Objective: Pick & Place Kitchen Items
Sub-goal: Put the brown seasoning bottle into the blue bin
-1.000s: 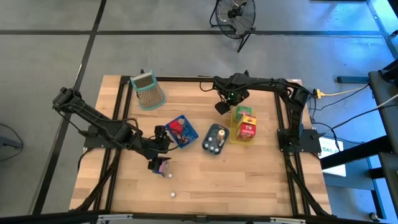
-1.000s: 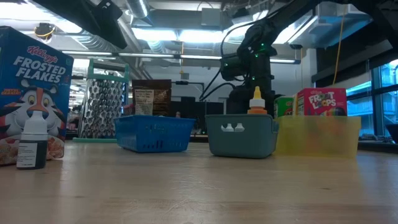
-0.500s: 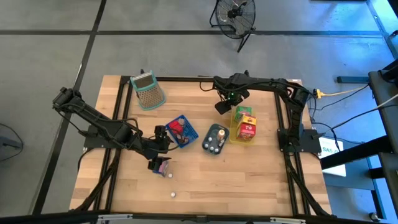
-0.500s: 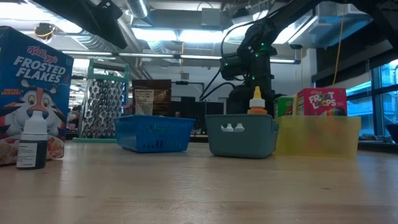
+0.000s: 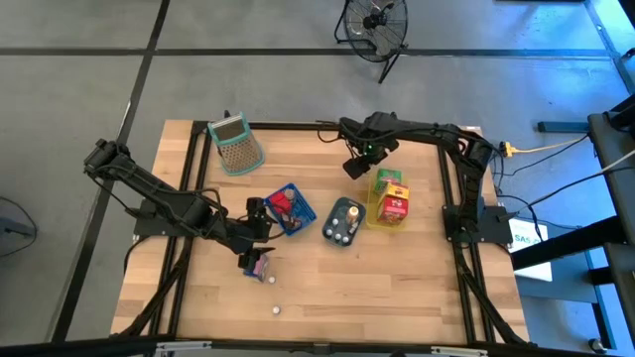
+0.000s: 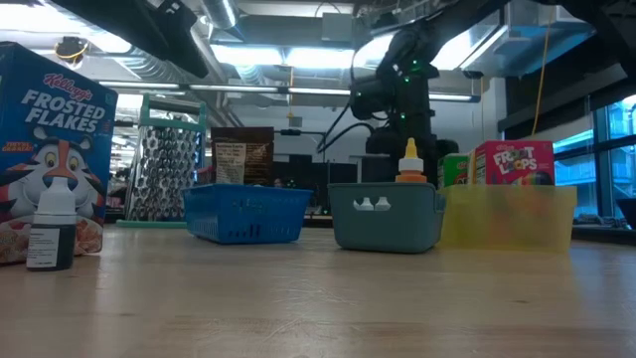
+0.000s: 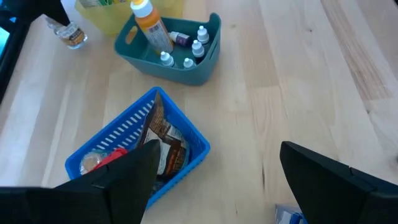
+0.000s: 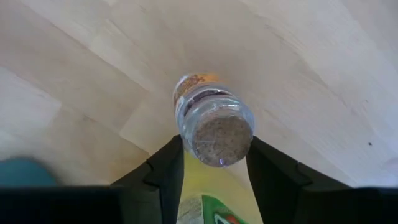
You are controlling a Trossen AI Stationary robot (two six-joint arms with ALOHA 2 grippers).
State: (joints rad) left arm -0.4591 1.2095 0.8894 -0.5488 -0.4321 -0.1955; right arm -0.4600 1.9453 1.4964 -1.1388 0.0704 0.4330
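Note:
My right gripper (image 5: 353,166) hangs over the far middle of the table, just left of the yellow tray (image 5: 371,216), shut on a small clear bottle (image 8: 211,118) with an orange label. My left gripper (image 7: 214,155) stands open above bare wood beside the blue basket (image 7: 181,128), which holds packets. It touches nothing. The teal tray (image 5: 330,234) holds an orange-capped bottle and little white-capped bottles. Cereal boxes stand in the yellow tray. A small Frosted Flakes box (image 5: 260,264) and two little dropper bottles (image 6: 50,231) stand near the front left. My right gripper pinches the small bottle between its two fingers (image 8: 163,167), at the bottle's upper end (image 8: 221,134). The fingers come from above and point down. The bottle hangs below them, its labelled end toward the table. I cannot tell whether it is clear of the wood.
A metal grater with a teal frame (image 5: 236,144) lies at the far left. The two little white-capped dropper bottles stand near the front edge. Bare wood stretches along the front and the right side of the table.
My right gripper has risen a little above the table behind the teal tray, as the low view shows. The left arm has kept still.

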